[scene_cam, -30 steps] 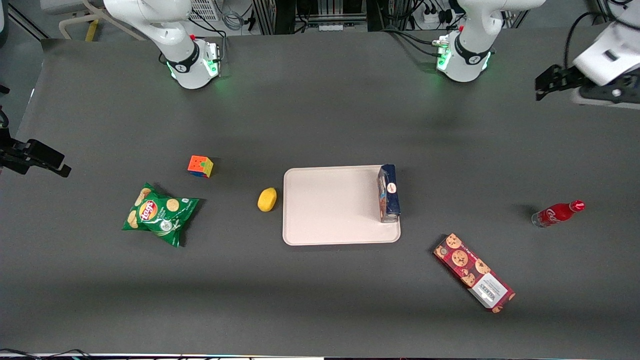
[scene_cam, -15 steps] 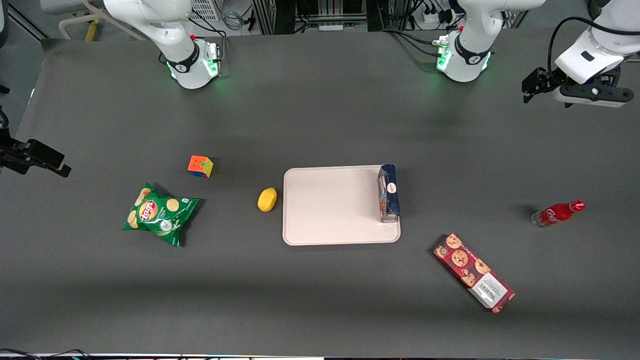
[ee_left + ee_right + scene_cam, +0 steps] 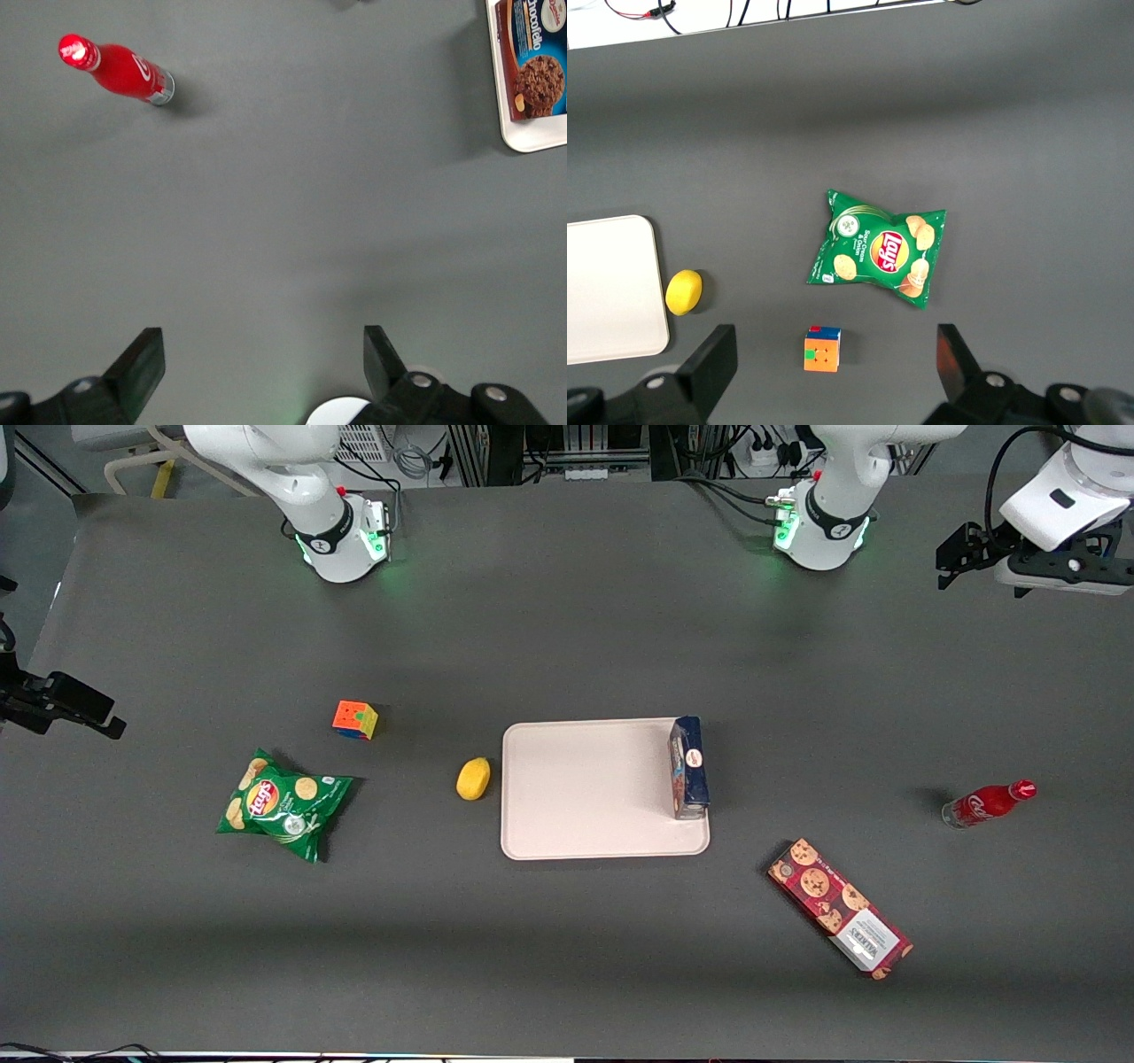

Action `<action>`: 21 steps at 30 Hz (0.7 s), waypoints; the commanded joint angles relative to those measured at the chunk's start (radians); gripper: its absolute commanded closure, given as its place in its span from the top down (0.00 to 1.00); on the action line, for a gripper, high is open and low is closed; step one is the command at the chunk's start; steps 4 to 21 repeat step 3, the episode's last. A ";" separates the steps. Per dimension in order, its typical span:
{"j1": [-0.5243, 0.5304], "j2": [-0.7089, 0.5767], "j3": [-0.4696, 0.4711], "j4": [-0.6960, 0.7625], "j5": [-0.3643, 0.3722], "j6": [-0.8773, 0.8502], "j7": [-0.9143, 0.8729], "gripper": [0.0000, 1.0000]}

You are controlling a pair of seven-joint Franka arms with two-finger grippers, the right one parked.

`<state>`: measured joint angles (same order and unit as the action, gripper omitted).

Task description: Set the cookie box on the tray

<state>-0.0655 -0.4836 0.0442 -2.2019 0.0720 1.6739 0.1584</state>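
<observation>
I see the cookie box (image 3: 688,767) standing on the tray (image 3: 585,793) at its edge; my gripper (image 3: 263,359) (fingers wide, empty) hangs well apart, above bare bench (image 3: 567,638).

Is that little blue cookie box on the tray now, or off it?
On it. The cookie box rests inside the tray at its edge; the gripper, jaws open, is far away, holding nothing.
</observation>
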 commanded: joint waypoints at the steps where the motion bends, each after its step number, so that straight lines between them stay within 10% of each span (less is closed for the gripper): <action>1: -0.010 0.011 0.005 0.019 -0.008 -0.023 0.012 1.00; 21: -0.008 0.011 0.005 0.018 -0.008 -0.028 0.012 1.00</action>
